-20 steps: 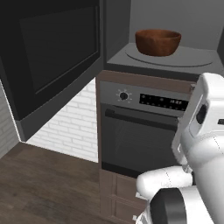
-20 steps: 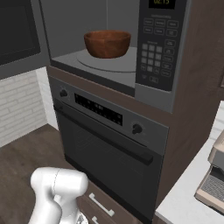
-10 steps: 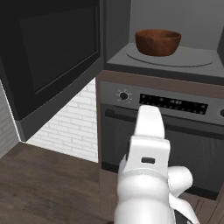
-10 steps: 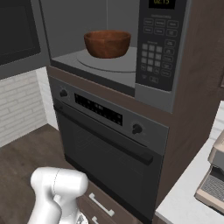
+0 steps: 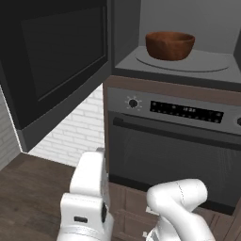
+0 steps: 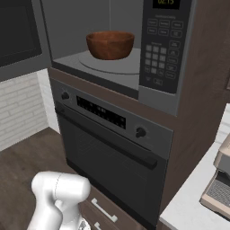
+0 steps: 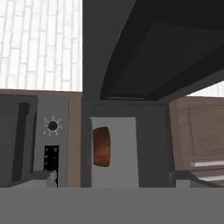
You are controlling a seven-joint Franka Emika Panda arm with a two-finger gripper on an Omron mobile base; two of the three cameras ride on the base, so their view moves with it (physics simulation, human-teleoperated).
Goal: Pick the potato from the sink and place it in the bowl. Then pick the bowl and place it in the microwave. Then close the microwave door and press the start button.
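The reddish-brown bowl point(image 5: 169, 44) point(image 6: 110, 44) stands on the pale turntable plate point(image 5: 207, 63) inside the microwave point(image 6: 164, 90). The microwave door point(image 5: 56, 61) point(image 6: 15, 36) hangs open to the left. The keypad point(image 6: 157, 58) is on the right of the opening. In the rolled hand view my gripper point(image 7: 113, 177) is open, nothing between its fingertips point(image 7: 43, 178), well back from the bowl point(image 7: 100, 146) and the open door point(image 7: 175, 57). The potato is hidden and the sink is out of view. My white arm point(image 5: 89, 188) sits low in front of the oven.
An oven point(image 5: 174, 141) point(image 6: 112, 148) with knobs, a display and a bar handle sits under the microwave. White brick wall point(image 5: 70, 132) lies left of it. A coffee machine point(image 6: 220, 184) stands on the counter at the right. Wooden floor point(image 5: 33, 188) spreads below.
In the left base view my arm has swung from the right side across the middle to low on the left. The bowl and the door have stayed put.
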